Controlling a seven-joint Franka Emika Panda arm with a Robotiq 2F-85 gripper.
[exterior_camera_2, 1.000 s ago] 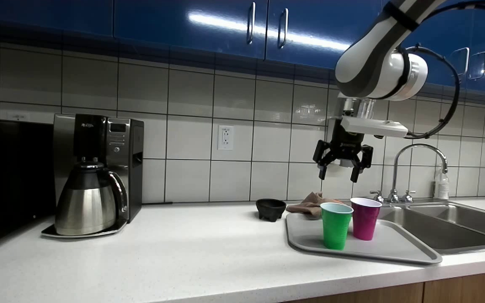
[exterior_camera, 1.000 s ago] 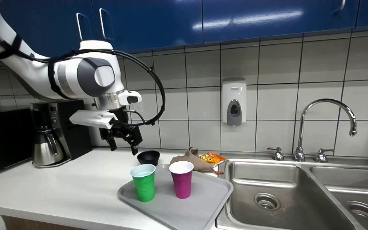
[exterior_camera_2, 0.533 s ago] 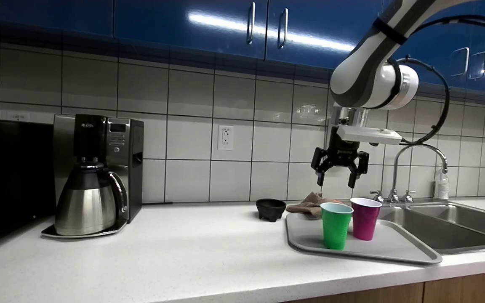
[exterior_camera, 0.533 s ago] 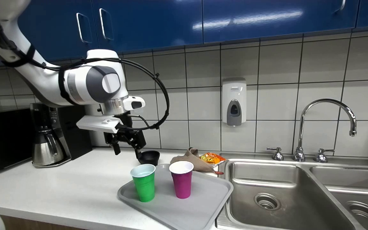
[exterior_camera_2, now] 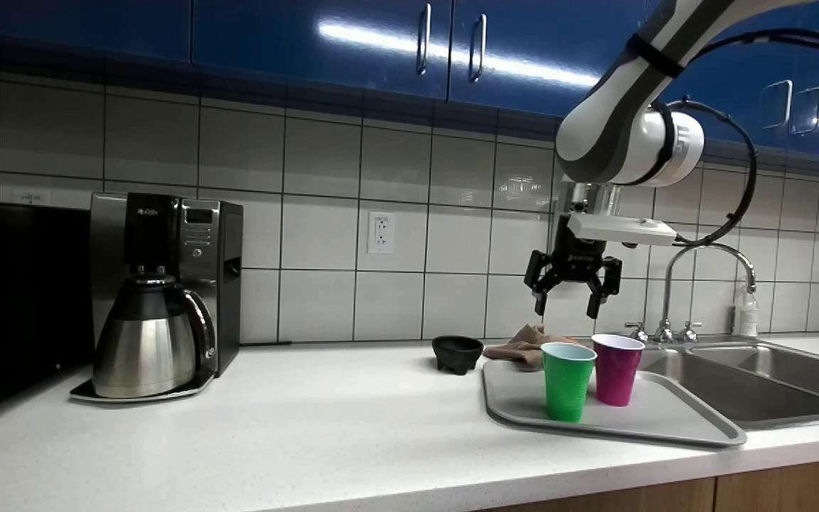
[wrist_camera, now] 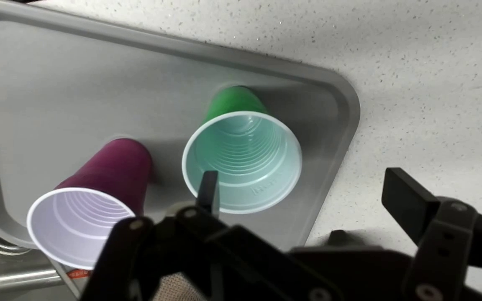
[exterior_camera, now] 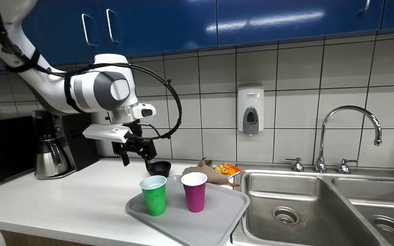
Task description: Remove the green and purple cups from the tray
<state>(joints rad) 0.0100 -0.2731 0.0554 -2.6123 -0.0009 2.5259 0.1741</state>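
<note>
Got the Robotiq gripper [exterior_camera_2: 566, 309] hanging in midair, with fingers [wrist_camera: 408, 202] spread wide. Can see the green plastic cup [exterior_camera_2: 567, 387] upright on the gray serving tray [exterior_camera: 214, 218], near a rounded corner, plus the purple plastic cup [exterior_camera: 196, 200], likewise upright, a little apart and closer to the double-bowl sink [exterior_camera: 311, 222]. In both exterior views, can make out a gap between gripper and cups. In the wrist view, see one finger in front of the green cup's rim. Also got a brown cloth [exterior_camera_2: 527, 345] bunched up just behind the tray.
</note>
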